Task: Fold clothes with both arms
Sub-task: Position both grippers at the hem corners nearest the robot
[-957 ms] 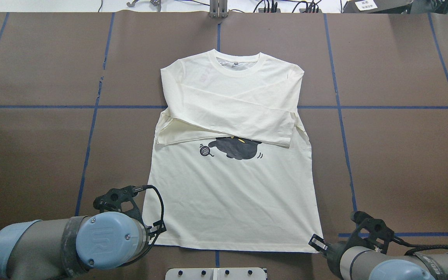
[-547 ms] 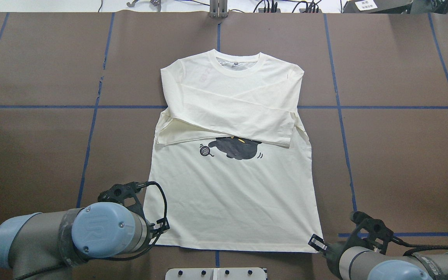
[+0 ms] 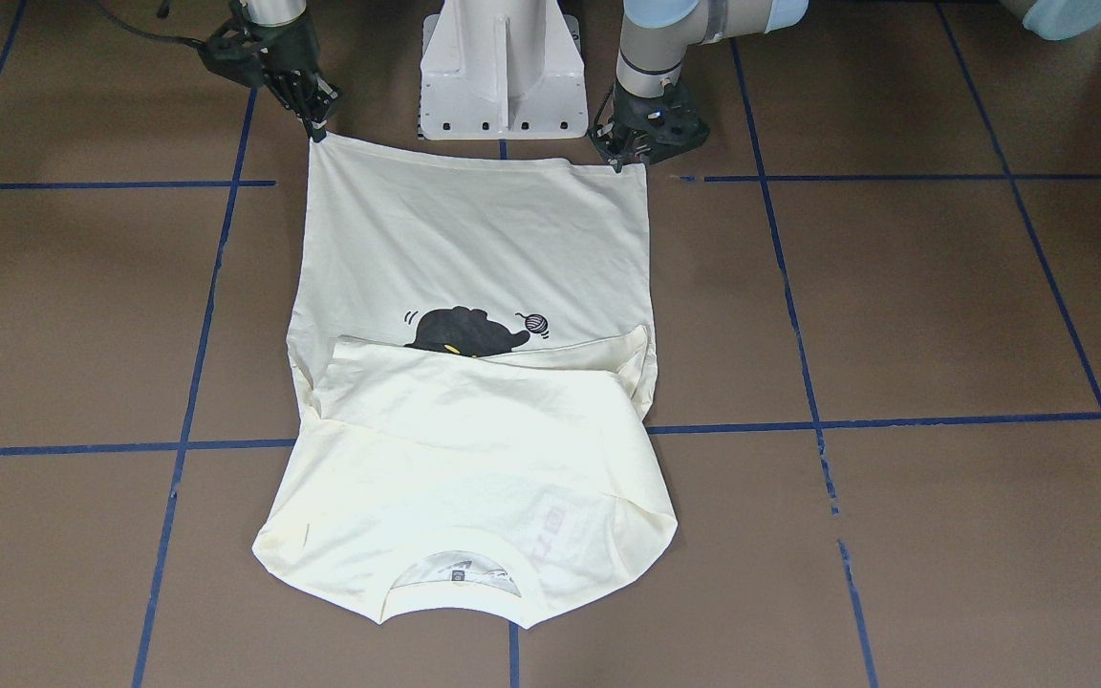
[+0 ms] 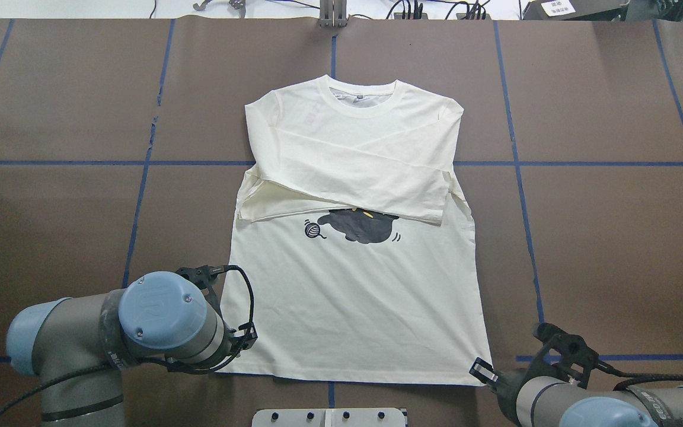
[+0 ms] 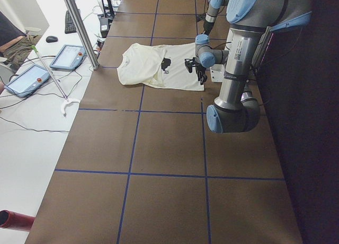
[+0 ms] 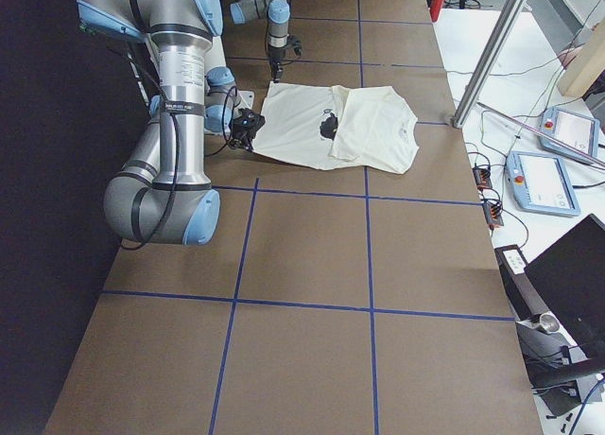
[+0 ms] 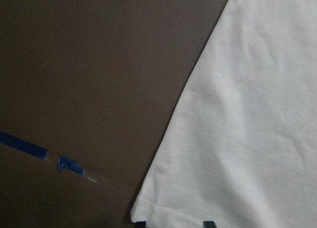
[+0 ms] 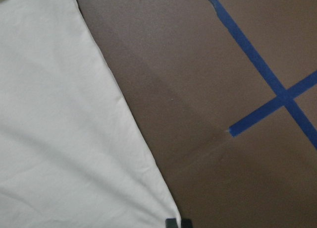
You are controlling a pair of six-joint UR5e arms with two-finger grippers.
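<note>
Shirt lies flat mid desk in the overhead view. Its collar is at 12 o'clock and its hem at 6. Both sleeves are crossed over the chest and half cover the cat print.

Right gripper sits at the 5 o'clock hem corner. Its fingers are together, and we judge them pinched on the very tip of that corner.

Left gripper is at the 7 o'clock corner. Its fingers are apart, straddling the hem edge and gripping nothing yet.

Risks as we see them:
- The left bite looks shallow. If it closes right at the edge, it may catch one layer or only desk, and that corner stays down.
- The right pinch holds so little cloth that it could slip out under a pull.
- If one side lifts alone, the hem goes up skewed, the shirt drags toward 5 o'clock and the fold line tilts.
- The loose crossed sleeves can slide or flop open if the body is tugged along the desk rather than lifted.
</note>
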